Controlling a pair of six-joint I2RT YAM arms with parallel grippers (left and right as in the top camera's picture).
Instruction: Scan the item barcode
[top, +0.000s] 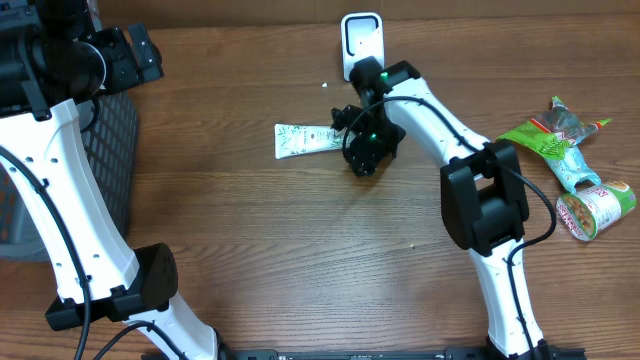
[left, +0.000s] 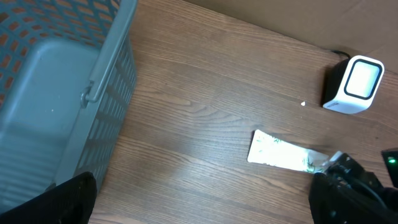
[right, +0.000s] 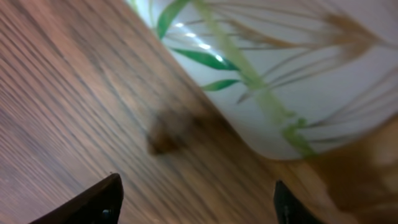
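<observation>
**Reference landmark:** the white barcode scanner (top: 361, 40), standing upright at the far edge of the wooden table (top: 250, 240).

**Task item.** The white tube (top: 300, 141), printed with green leaves, lies flat on the table. It is nearer the robot than the scanner and slightly to the scanner's left. Its flat crimped end points away from the scanner toward the left. The tube and scanner are apart, not touching.

**Right gripper.** The right gripper (top: 350, 135) sits directly in front of the scanner, low over the tube's right end. In the right wrist view the two fingertips (right: 106, 199) stand wide apart, with bare wood between them and the tube body close above. The hand is released. No contact between the pads and the tube is visible.

**Left gripper.** The left gripper (top: 130, 55) is far to the left of the scanner, above the grey mesh basket (top: 110, 150). Its jaws are spread fully and it grasps nothing.

**Other items.** Well to the right of the scanner and nearer the robot lie a green snack packet (top: 540, 140) and a tipped cup (top: 597, 210).
</observation>
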